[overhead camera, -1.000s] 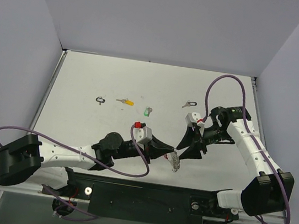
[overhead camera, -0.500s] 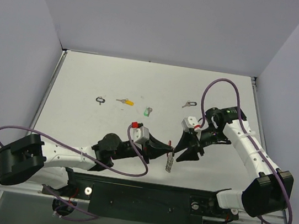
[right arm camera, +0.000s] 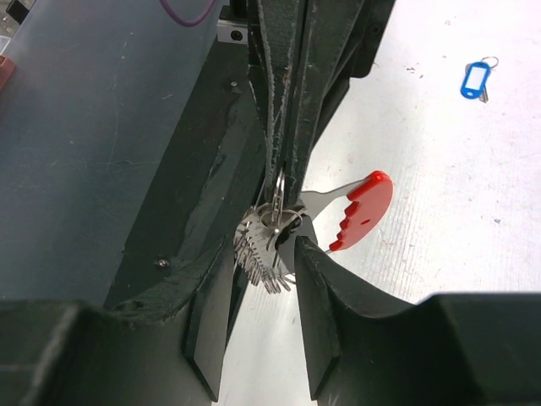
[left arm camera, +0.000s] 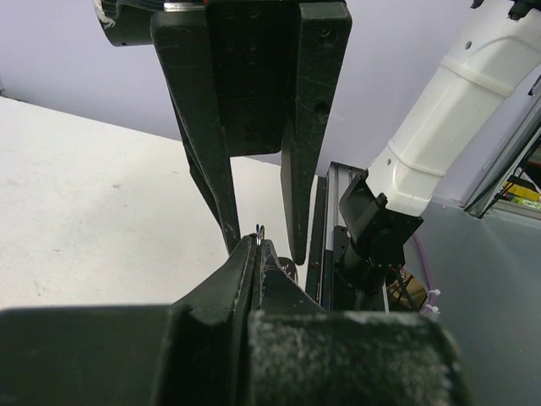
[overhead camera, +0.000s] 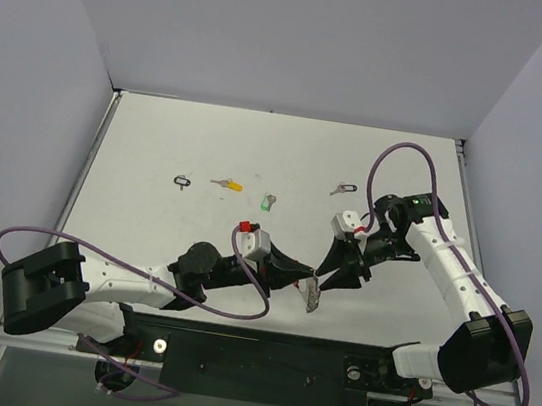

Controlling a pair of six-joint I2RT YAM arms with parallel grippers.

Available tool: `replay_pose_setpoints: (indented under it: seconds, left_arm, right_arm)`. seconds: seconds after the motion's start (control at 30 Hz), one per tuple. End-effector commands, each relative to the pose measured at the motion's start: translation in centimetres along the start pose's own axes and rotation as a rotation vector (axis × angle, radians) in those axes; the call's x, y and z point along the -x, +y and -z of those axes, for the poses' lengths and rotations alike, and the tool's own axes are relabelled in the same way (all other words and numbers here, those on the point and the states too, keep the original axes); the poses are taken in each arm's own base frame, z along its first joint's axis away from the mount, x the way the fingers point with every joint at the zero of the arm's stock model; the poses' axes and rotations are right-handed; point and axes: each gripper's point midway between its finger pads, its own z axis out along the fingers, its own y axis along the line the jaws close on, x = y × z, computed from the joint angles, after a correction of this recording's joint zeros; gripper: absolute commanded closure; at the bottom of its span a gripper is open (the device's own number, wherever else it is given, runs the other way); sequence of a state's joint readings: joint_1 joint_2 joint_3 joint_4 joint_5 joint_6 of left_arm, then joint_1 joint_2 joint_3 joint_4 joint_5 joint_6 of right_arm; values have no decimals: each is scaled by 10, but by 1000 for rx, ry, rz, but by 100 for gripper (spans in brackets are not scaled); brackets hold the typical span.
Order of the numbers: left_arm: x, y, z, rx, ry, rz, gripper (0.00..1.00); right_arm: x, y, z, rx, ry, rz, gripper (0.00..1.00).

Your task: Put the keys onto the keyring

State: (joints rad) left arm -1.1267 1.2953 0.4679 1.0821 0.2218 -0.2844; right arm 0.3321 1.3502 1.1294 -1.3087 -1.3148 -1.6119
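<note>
Left gripper [overhead camera: 311, 275] clamped tight on keyring [right arm camera: 362, 205], table [overhead camera: 159, 137] 6 o'clock. Right gripper [right arm camera: 264, 254] part-open, straddling ring, contact unclear. 4 keys [overhead camera: 227, 184] loose, 10-2 o'clock; apparently 0 threaded.

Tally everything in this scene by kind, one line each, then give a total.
Loose keys on the table: 4
Keyring: 1
Robot arms: 2
Total: 7
</note>
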Motion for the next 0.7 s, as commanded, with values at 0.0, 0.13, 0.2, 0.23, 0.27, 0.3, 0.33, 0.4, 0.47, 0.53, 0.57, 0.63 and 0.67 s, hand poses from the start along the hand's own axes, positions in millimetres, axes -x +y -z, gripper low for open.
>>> replay_pose_setpoints:
  seconds: [0.0, 0.13, 0.2, 0.23, 0.27, 0.3, 0.33, 0.4, 0.47, 0.53, 0.57, 0.63, 0.67]
  left_arm:
    - [16, -6, -2, -37, -65, -5, 100]
    - [7, -5, -2, -39, -23, 7, 100]
    - [6, -5, -2, -39, -17, 17, 100]
    - [5, -5, -2, -38, -13, 23, 100]
    - [4, -6, -3, -39, -11, 28, 100]
    - [4, -5, -2, -36, -10, 33, 100]
    - [5, -5, -3, -35, -12, 40, 100]
    - [5, -5, -5, -35, -12, 47, 100]
    - [4, -5, -7, -33, -6, 52, 100]
    - [1, -3, -8, -25, 4, 62, 100]
    - [3, -3, -9, -25, -2, 62, 100]
    - [2, -1, -10, -14, 2, 67, 100]
    - [2, -1, -11, -12, 0, 67, 100]
  right_arm:
    - [18, 36, 7, 39, -69, -203, 68]
    - [18, 36, 9, 24, -70, -197, 66]
    - [17, 36, 9, 24, -68, -196, 66]
    - [17, 36, 9, 24, -70, -197, 66]
    - [17, 35, 9, 25, -71, -198, 66]
    - [17, 36, 9, 26, -71, -201, 66]
    - [17, 35, 9, 27, -73, -202, 66]
    - [17, 36, 8, 31, -73, -199, 67]
    - [18, 36, 7, 35, -73, -198, 67]
    - [18, 37, 7, 37, -74, -196, 68]
    - [18, 38, 6, 41, -73, -196, 69]
    - [18, 38, 6, 44, -73, -201, 69]
    - [19, 37, 5, 44, -74, -195, 70]
